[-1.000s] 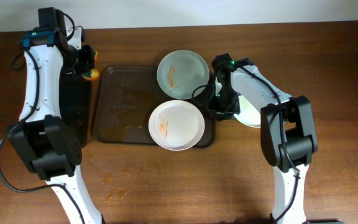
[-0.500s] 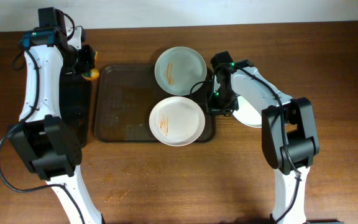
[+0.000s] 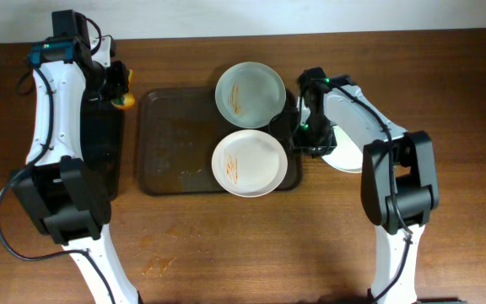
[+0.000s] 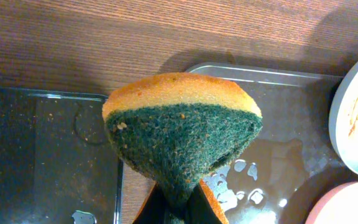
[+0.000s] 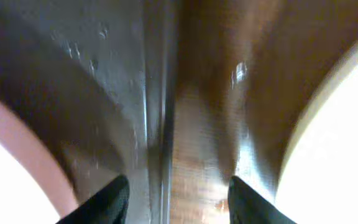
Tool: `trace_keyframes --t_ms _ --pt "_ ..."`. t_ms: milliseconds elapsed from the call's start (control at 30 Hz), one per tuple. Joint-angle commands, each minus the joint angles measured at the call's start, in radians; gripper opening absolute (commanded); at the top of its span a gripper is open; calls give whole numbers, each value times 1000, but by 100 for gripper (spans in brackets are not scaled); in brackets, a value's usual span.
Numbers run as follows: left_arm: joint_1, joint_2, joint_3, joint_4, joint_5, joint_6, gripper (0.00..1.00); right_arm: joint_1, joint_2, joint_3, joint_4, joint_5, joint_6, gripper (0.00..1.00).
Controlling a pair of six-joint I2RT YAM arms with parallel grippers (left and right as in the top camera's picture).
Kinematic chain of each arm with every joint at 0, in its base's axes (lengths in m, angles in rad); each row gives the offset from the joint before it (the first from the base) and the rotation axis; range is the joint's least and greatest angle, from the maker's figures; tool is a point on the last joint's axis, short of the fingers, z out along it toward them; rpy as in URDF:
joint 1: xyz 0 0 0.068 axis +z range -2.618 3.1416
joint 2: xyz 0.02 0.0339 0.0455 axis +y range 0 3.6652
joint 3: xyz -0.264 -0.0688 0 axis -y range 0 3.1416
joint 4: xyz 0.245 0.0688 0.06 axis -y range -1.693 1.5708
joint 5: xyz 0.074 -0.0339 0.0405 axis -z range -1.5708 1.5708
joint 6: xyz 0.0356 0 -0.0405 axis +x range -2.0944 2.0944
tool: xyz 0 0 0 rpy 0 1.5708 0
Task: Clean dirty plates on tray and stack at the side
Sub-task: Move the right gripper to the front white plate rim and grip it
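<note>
The tray [image 3: 171, 143] holds two sauce-streaked plates [image 3: 249, 163]; the left end effector [image 4: 178, 208] pinches a sponge [image 4: 182, 130], and the right end effector [image 5: 178, 200] is spread open astride its rim.

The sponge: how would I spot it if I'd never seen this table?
Find the big brown tray in the overhead view. Just off its far-left corner, the left tool pinches the sponge. Unlike the round white plates, it is a soft wedge, orange on one face and dark green on the other.
</note>
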Motion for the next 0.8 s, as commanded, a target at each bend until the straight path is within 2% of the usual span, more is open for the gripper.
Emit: trace_keyframes --t_ms 0,133,300,433,567,633,667,767 --pt "1 -5 17 3 -3 -10 1 -6 -3 188 -129 -95 -7 56" --pt "1 -4 17 3 -3 -10 1 2 -2 296 -238 -143 27 56" --pt "1 -4 17 3 -3 -10 1 55 1 192 -236 -146 61 56" --pt "1 -4 17 3 -3 -10 1 90 1 56 -120 -148 124 55" --pt "1 -4 17 2 -3 -10 1 92 3 -41 1 -112 174 31" --pt "1 -4 17 2 -3 -10 1 92 3 -44 9 -112 174 11" --pt "1 -4 17 2 -3 -10 1 92 3 -42 7 -113 174 4" --pt "1 -5 17 2 -3 -10 1 105 -2 -19 -35 -131 174 4"
